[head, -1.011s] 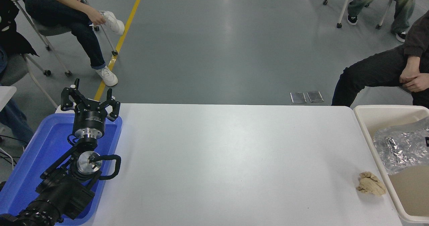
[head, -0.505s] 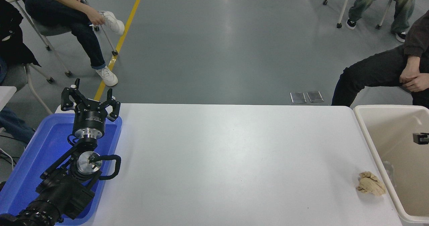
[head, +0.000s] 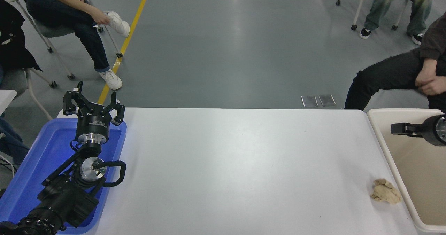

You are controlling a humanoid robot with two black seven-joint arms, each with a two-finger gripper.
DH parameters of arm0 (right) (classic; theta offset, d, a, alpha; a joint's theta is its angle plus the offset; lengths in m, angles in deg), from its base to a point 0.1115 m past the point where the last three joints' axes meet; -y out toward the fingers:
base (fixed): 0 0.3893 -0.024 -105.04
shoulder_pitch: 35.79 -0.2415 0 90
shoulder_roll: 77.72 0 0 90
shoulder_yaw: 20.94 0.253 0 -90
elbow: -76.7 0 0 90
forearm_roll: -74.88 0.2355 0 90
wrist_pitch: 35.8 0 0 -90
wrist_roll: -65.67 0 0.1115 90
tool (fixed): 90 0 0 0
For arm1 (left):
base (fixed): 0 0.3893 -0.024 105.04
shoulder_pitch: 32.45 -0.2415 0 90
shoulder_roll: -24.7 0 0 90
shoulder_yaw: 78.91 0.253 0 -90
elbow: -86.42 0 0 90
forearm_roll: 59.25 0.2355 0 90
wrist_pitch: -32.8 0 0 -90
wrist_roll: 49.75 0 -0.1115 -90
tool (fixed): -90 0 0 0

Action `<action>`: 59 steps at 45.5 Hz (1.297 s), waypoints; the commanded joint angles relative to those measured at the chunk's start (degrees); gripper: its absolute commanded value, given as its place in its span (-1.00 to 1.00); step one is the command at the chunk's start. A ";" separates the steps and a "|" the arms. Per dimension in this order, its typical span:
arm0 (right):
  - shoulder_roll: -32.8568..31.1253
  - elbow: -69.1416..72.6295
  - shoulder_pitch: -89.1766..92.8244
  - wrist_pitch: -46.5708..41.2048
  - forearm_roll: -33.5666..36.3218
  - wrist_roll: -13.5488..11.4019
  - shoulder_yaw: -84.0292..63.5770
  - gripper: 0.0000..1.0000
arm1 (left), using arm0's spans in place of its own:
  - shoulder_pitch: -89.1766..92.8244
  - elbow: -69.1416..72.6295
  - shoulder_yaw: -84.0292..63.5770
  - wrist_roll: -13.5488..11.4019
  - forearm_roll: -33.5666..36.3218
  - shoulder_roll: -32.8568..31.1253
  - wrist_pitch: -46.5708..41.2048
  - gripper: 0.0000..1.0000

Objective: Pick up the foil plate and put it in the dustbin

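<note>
paper wad (head: 385, 191): tan, crumpled, on the white table (head: 237, 165) near its right edge, just beside the dustbin.
blue tray (head: 31, 172): at the table's left end; left arm parked over it.
left gripper (head: 93, 107): fingers spread open, empty.
dustbin (head: 383, 137): cream, at the right edge.
right gripper (head: 400, 128): over the dustbin; open or closed cannot be told.
foil plate: cannot be seen.
people: seated beyond the table.
</note>
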 commanded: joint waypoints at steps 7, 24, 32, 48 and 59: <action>6.15 24.21 -27.79 -14.94 7.96 -0.01 -8.32 1.00 | -0.09 0.00 0.00 0.00 -0.05 0.00 0.00 0.98; 26.45 25.80 -40.46 -18.46 19.47 -0.09 -10.78 1.00 | -0.18 0.00 0.00 -0.09 -0.05 0.00 0.00 0.98; 31.73 24.92 -43.18 -18.73 22.99 -0.09 -10.87 1.00 | -0.18 0.00 0.00 -0.09 -0.05 0.00 0.00 0.98; 36.12 23.95 -44.42 -19.26 26.77 -0.18 -20.36 1.00 | -0.18 0.09 0.00 -0.09 -0.05 0.00 0.00 0.98; 36.48 23.43 -44.24 -19.52 28.36 -0.10 -20.98 1.00 | -0.18 0.00 0.00 -0.09 -0.05 0.00 0.00 0.98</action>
